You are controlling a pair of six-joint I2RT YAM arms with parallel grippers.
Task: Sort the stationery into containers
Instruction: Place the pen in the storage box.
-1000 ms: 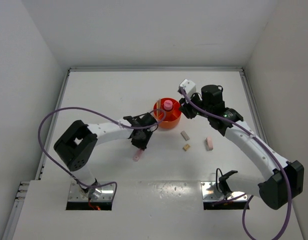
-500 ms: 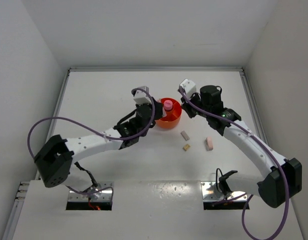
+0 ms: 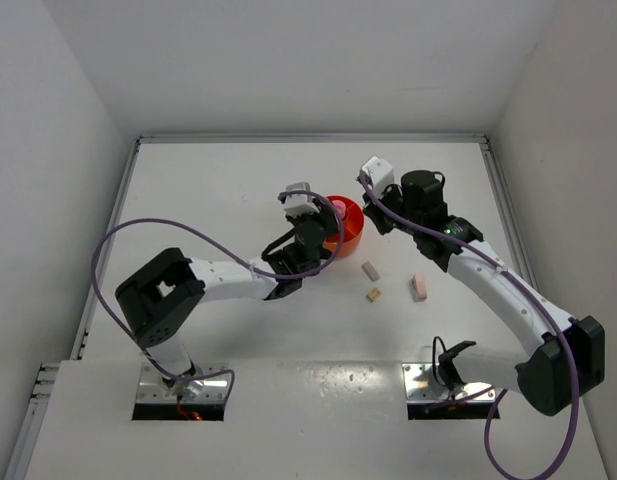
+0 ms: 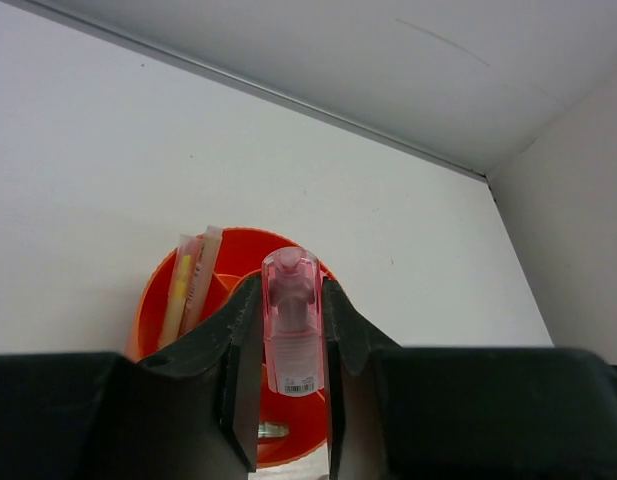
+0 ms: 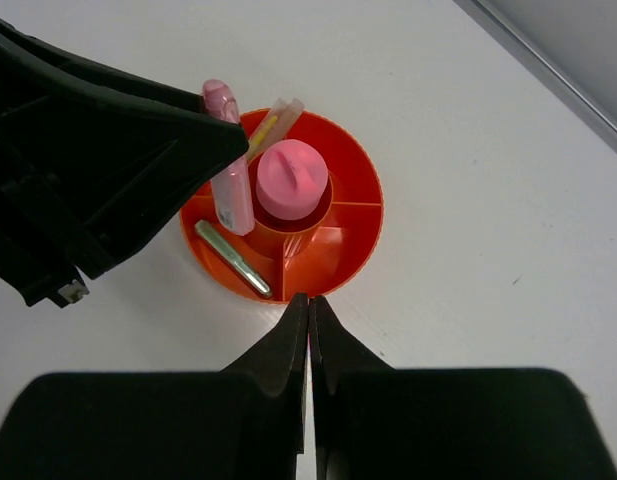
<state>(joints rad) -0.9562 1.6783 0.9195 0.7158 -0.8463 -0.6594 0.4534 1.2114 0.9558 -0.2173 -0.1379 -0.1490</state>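
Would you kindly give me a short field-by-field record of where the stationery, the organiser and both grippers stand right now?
left gripper: closed on the pink clear tube, held upright over an outer compartment of the orange organiser
right gripper: shut, empty, by the organiser's edge
central well: pink-capped item
outer compartments: cream stick, leaning; thin pen, lying flat
loose on the table, right of the organiser: beige eraser, tan cube, pink eraser
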